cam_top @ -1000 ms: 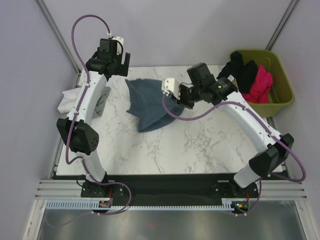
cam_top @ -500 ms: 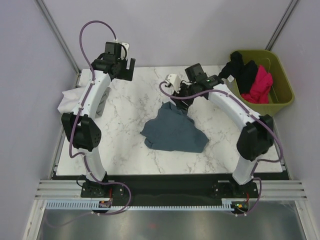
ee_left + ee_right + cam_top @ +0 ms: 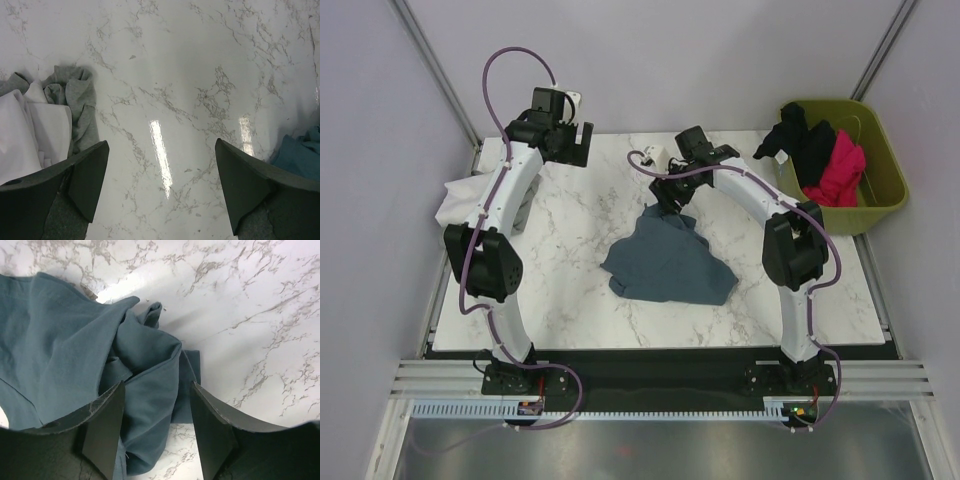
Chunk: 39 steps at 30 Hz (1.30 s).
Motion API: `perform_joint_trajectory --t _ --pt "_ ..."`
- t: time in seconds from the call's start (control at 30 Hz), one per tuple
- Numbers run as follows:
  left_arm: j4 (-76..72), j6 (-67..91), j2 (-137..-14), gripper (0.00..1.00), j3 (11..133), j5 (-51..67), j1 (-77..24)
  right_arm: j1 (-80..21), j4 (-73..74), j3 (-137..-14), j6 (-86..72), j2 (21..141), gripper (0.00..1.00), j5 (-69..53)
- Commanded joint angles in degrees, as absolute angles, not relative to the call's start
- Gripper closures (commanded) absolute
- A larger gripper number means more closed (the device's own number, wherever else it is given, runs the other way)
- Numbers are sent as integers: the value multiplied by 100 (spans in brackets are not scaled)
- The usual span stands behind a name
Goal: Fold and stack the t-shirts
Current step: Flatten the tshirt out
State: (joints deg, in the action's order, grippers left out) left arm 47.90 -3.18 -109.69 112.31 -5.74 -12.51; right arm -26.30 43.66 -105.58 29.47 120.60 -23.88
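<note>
Drop done: my right pincer (image 3: 156, 430) had let go and hung open just over the slate blue-grey cloth t-shirt (image 3: 670, 265), now a crumpled heap mid white marble table (image 3: 570, 300). My left pincer (image 3: 160, 190) gaped empty. Needed spreading before any fold.

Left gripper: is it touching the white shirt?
Apart. Top view shows the left gripper up at the far edge, well clear of the white shirt.

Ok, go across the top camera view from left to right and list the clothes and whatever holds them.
White and grey cloth pile → slate blue-grey t-shirt → black t-shirt → magenta-pink t-shirt, the last two lying in the olive-green bin.
</note>
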Motion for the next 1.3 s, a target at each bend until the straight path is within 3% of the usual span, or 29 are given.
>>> perform_joint_trajectory --t 0.0,0.33,0.43,0.57,0.77,0.87,1.27 --pt "4746 -114 -10951 6 11285 -457 -1257 -2628 4359 -10837 2795 12094 37 -2707" --pt "4772 -97 -11074 6 11400 -343 -1345 -2637 4816 -10925 2610 12480 41 -2786" --pt "4773 -114 -11048 6 11391 -343 -1371 -2637 4834 -10890 2637 12489 51 -2672" --pt "4772 -132 -11004 6 11347 -404 -1397 -2637 4869 -10968 2689 12437 73 -2540" --pt "4755 -123 -10934 6 11233 -431 -1424 -2637 4922 -11338 3084 12068 96 -2049" --pt "4755 -132 -10925 6 11232 -448 -1450 -2646 4931 -11539 3225 11874 100 -1802" --pt "4685 -132 -10820 5 11365 -449 -1459 -3180 4615 -12761 4332 11110 100 -1284"
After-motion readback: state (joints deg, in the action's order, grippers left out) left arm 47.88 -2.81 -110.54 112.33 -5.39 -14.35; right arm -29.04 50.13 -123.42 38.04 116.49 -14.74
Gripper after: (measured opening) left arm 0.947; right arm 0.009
